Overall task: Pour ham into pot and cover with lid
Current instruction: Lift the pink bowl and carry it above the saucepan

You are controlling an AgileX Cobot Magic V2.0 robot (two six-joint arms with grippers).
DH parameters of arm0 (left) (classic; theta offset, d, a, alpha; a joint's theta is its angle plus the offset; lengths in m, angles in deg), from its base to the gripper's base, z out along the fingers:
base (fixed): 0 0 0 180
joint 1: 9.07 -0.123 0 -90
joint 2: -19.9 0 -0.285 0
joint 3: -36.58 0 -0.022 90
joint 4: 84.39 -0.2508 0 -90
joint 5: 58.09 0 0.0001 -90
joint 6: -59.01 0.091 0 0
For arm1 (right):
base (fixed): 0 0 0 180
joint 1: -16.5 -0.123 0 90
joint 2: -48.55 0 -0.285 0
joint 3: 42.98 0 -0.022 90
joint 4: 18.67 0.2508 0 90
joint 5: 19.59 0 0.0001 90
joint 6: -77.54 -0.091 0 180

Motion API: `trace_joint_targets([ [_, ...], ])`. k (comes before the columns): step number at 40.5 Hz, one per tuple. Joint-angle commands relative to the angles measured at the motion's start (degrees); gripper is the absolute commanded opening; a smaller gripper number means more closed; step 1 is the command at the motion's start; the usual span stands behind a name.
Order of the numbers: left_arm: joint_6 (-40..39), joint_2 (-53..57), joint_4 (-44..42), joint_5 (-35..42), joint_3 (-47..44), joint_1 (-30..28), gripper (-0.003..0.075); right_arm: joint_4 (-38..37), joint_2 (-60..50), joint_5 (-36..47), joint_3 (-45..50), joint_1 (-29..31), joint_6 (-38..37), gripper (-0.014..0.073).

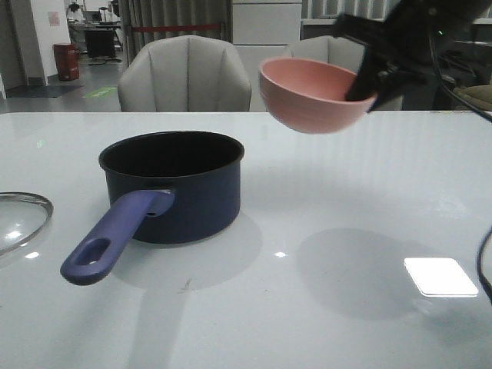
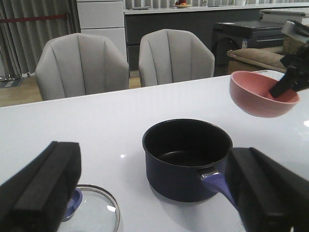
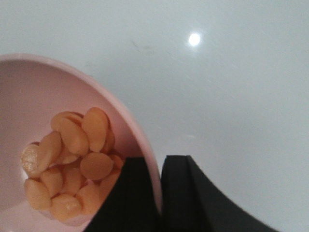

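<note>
The ham (image 3: 72, 162), a heap of orange-yellow slices, lies in the pink bowl (image 1: 314, 94) and shows only from my right wrist; the bowl's wall hides it from the front. My right gripper (image 3: 159, 193) is clamped on the bowl's rim, one finger inside and one outside, holding it in the air, above and to the right of the pot (image 1: 175, 184). The navy pot stands open on the white surface (image 1: 346, 231), its black inside bare. The lid (image 1: 19, 219), cut off at the frame's edge, lies left of it. My left gripper (image 2: 154, 193) hangs with its fingers wide apart. Grey chairs (image 1: 184, 75) stand behind.
</note>
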Motion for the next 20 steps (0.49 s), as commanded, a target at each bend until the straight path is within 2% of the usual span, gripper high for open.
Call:
trace_joint_targets([
  [1,-0.45,-0.55,0.31,4.80,1.56,0.46,0.0637,1.43,-3.21,4.45,-5.39,-3.66,2.38,0.0134],
  [13,-0.45,-0.55,0.31,4.80,1.56,0.46,0.0637,-14.58,-2.84,29.17,-5.62,-17.03,2.42,0.0134],
  [20,-0.45,-0.55,0.31,4.80,1.56,0.46,0.0637,-19.78,-1.82,41.87,-3.59,-20.19,3.36,0.0134],
])
